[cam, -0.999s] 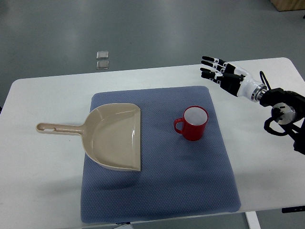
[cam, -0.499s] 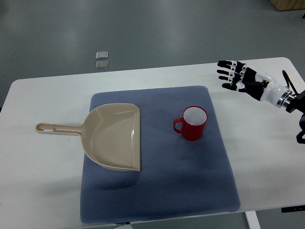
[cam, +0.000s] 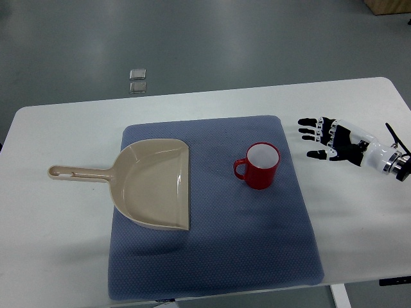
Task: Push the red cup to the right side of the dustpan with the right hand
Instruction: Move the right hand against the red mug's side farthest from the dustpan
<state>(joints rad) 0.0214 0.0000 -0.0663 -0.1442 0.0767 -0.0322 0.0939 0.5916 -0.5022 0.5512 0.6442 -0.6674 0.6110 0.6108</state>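
Currently logged: cup (cam: 260,167), red, upright on mat (cam: 212,256), right of dustpan (cam: 154,186), handle toward it. I judged it rigid, light, liable to tip if pushed high, so I would press low on its wall. Right robot hand (cam: 331,142) lay released, fingers spread, well apart on bench (cam: 58,256).

Black-and-white jointed robot hand (cam: 334,142), white forearm, thin black cable.

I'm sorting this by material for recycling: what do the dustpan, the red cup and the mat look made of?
Dustpan: beige plastic, likely; smooth moulded one-piece shape.
Red cup: glossy ceramic or enamel; red outside, white inside, cannot tell which.
Mat: blue-grey fabric or foam, matte dotted weave.
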